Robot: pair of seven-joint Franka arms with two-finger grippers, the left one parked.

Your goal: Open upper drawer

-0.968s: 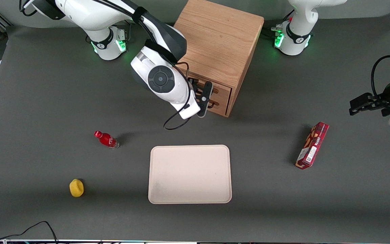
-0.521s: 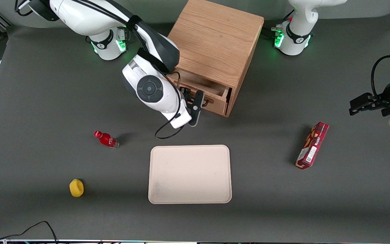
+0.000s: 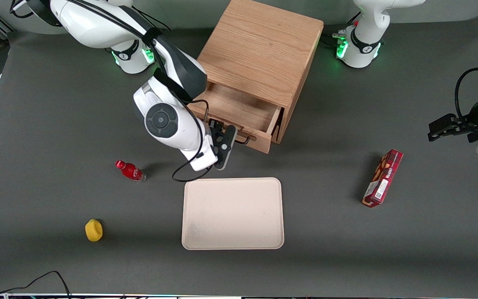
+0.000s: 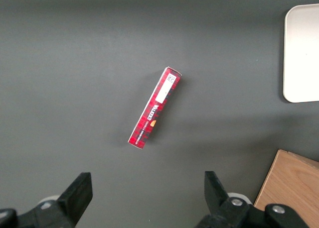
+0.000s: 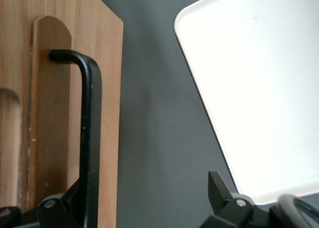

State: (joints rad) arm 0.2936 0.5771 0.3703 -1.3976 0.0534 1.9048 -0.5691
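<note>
The oak cabinet (image 3: 264,50) stands at the back middle of the table. Its upper drawer (image 3: 239,109) is pulled well out toward the front camera, and its bare wooden inside shows. The bottom drawer is hidden under it. My right gripper (image 3: 224,143) is at the drawer's front, at the working arm's end of the black bar handle (image 3: 245,140). In the right wrist view the gripper (image 5: 144,180) is open wide. The handle (image 5: 89,128) runs along the drawer front (image 5: 50,113), just inside one finger (image 5: 60,205) and well apart from the other.
A cream tray (image 3: 232,214) lies nearer the front camera than the drawer. A red bottle (image 3: 130,170) and a yellow object (image 3: 93,230) lie toward the working arm's end. A red box (image 3: 383,177) lies toward the parked arm's end, also in the left wrist view (image 4: 154,106).
The upper drawer went from nearly shut to well open. My right gripper moved toward the front camera together with the handle.
</note>
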